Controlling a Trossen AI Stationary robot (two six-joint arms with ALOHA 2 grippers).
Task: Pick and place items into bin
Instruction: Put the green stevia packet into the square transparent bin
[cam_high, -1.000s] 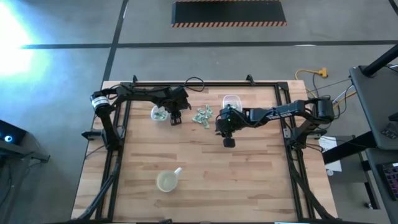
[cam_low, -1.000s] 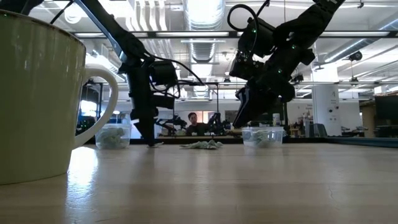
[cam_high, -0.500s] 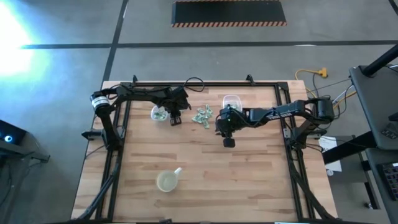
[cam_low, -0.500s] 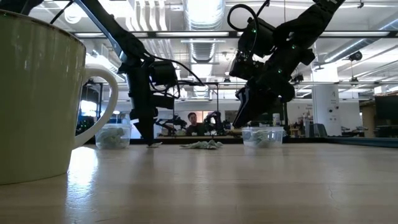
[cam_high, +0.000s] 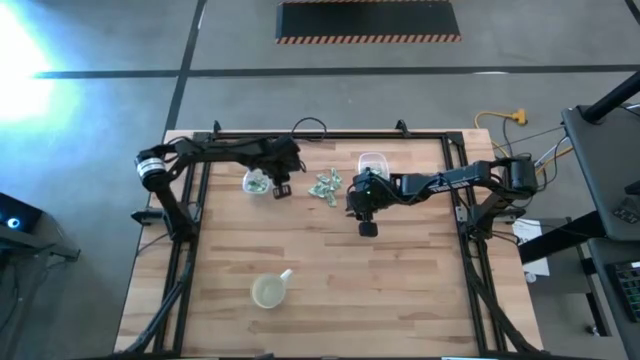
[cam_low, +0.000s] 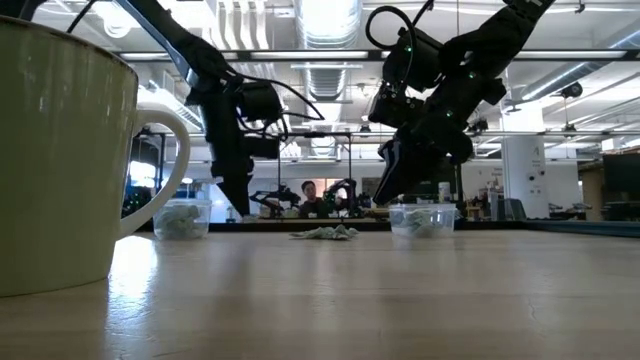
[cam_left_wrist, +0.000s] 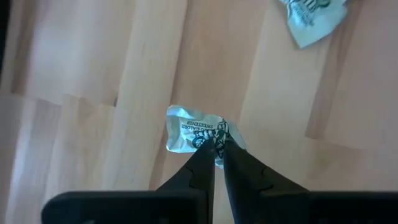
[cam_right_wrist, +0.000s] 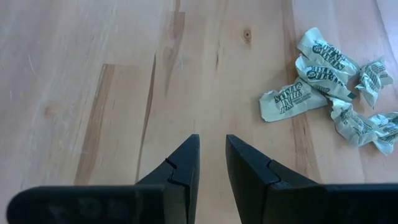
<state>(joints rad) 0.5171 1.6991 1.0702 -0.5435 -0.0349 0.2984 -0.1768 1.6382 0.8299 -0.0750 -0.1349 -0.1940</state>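
Now Carrying One Wrapped Piece to the Bin

Left gripper (cam_left_wrist: 214, 149) pinched on a pale green wrapped piece (cam_left_wrist: 189, 132), raised just beside the left clear bin (cam_high: 256, 182). Best carried level over the rim, released low so nothing bounces out. Right gripper (cam_right_wrist: 211, 152) slightly parted, empty, poised over bare wood near the loose pile of items (cam_high: 326, 187). Second clear bin (cam_high: 373, 163) behind it. Print on wrappers: "SWEETENER" seemingly legible, brand name too small to tell.

wrappers (cam_right_wrist: 292, 102): pale green, dark print | table (cam_right_wrist: 93, 74): light wood grain | fingers (cam_right_wrist: 180, 168): black
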